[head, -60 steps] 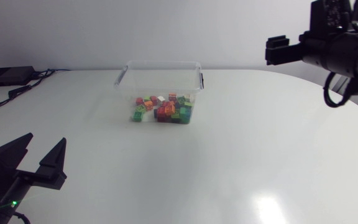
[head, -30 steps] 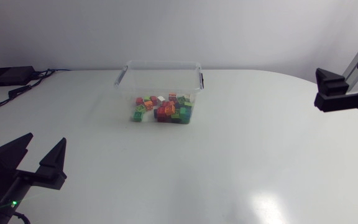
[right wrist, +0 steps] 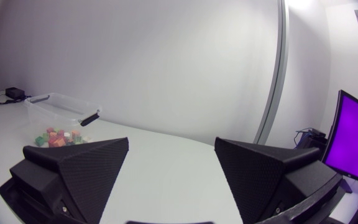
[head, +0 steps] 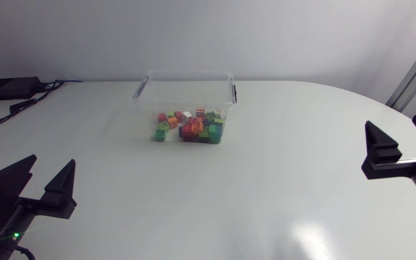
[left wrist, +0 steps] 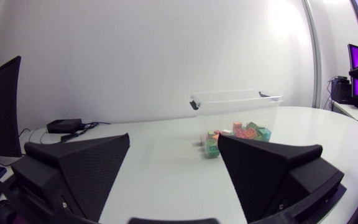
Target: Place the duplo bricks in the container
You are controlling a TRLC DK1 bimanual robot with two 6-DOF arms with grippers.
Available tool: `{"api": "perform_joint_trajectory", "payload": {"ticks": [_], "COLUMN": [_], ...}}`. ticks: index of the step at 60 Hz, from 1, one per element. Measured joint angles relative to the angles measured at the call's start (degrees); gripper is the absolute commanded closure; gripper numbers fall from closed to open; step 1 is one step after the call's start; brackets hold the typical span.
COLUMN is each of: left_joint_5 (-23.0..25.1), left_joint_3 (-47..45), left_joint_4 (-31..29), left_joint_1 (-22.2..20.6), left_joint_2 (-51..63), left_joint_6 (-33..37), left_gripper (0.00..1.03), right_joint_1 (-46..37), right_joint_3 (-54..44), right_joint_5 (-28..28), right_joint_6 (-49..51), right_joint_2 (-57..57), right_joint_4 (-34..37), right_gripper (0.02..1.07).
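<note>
The bricks (head: 190, 127) lie heaped inside the clear container (head: 186, 78) at the far middle of the table (head: 266, 180). The left gripper (head: 52, 160), near the left edge, is spread wide and empty. The right gripper (head: 393, 123), at the right edge, is likewise wide and empty.

Black wedge-fingered left pincer (head: 52, 160), apparently textured.

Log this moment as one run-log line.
duplo bricks: in container | container: on table, far middle | left gripper: open, empty | right gripper: open, empty
</note>
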State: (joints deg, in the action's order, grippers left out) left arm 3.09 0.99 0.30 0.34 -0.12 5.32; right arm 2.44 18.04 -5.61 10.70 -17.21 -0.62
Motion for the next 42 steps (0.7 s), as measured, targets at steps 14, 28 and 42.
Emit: {"api": "perform_joint_trajectory", "payload": {"ticks": [14, 28, 42], "left_joint_5": [-0.9, -2.1, -2.6], "left_joint_3": [0.0, 0.0, 0.0], "left_joint_4": [0.0, -0.4, -0.4], "left_joint_1": [0.0, 0.0, 0.0], "left_joint_2": [0.0, 0.0, 0.0], "left_joint_6": [-1.3, -3.0, -3.9], "left_gripper": [0.05, 0.05, 0.05], "right_joint_1": [-0.8, -1.7, -2.2], "right_joint_3": [-6.7, -13.8, -17.1], "right_joint_5": [2.2, 4.5, 5.4], "right_joint_6": [-3.5, -7.5, -9.2], "right_joint_2": [6.7, 13.7, 16.8], "right_joint_4": [0.2, 0.3, 0.6], "right_gripper": [0.07, 0.07, 0.07]}}
